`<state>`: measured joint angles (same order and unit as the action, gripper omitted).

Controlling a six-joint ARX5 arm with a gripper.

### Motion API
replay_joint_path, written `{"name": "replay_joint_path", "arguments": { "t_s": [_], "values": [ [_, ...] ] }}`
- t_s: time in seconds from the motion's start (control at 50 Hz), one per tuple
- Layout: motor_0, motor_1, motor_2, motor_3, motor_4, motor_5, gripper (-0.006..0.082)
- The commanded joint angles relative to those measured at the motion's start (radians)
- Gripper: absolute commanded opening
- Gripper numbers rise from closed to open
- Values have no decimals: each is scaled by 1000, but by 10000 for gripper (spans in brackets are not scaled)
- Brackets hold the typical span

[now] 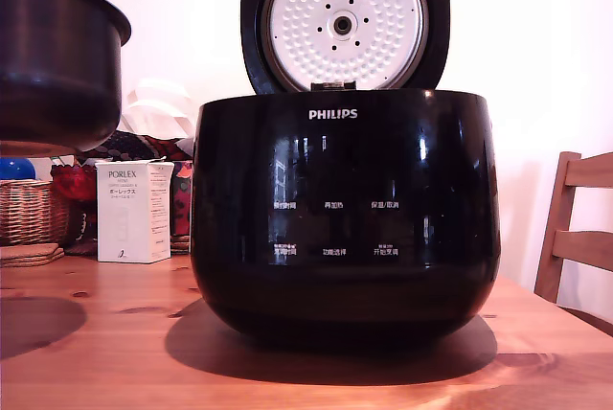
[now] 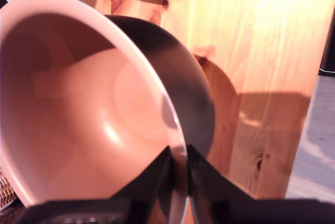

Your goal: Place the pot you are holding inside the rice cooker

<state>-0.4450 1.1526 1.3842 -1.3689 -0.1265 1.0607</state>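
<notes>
In the wrist view the claw (image 2: pixel 179 174) is clamped on the rim of the pot (image 2: pixel 89 103): its 2 black fingers (image 2: pixel 209 182) stand close together with only the thin wall of the pot between them, one inside the rim and one against the dark outer side. The pot's inner surface looks pale and smooth, and its outside is dark grey.

In the exterior view the pot (image 1: pixel 53 60) hangs in the air at the view's far left, above the wooden desk (image 1: pixel 96 333) and well apart from the rice cooker (image 1: pixel 345 209); the claw itself does not show there. The cooker sits on the desk in the middle of the view, glossy black and marked PHILIPS, with its lid (image 1: pixel 345 19) raised upright behind the body, dimpled white plate facing forward.

Behind the pot are a white PORLEX box (image 1: pixel 132 211) and a wicker basket (image 1: pixel 27 211). A wooden chair (image 1: pixel 575 228) stands at the view's right edge.
</notes>
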Motion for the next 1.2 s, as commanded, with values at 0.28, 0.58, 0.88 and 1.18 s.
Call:
{"name": "replay_joint_path", "arguments": {
  "t_s": [0.28, 0.58, 0.88, 1.18],
  "values": [
    [-12, -21, 50, 27, -14, -10, -22],
    [-29, -21, 61, 64, -13, -10, -22],
    [-63, -21, 62, 116, 16, -19, -22],
    [-126, -21, 63, 204, 71, -41, -22]
  ]
}}
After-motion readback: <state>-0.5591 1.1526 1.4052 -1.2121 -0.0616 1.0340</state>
